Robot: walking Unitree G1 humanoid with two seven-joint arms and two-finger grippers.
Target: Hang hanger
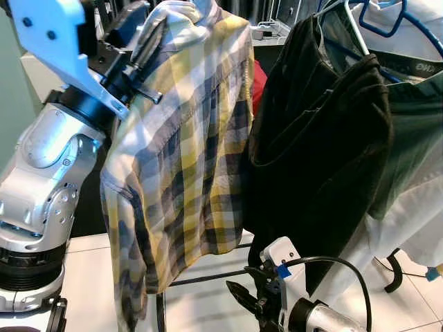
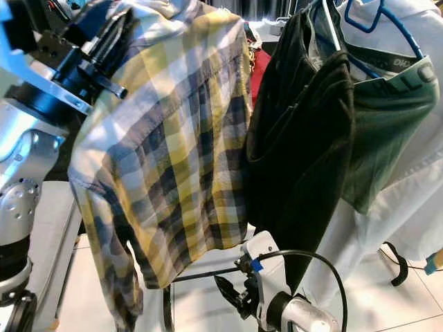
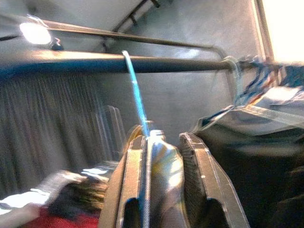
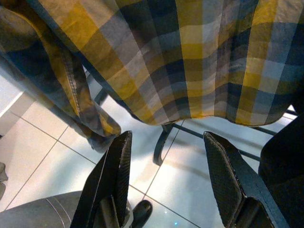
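the left gripper (image 3: 161, 175) is open around the blue hanger (image 3: 135, 92) carrying the plaid shirt (image 1: 187, 152); its hook sits over the rail (image 3: 142, 63) directly above. the right gripper (image 4: 173, 175) hangs spread below.
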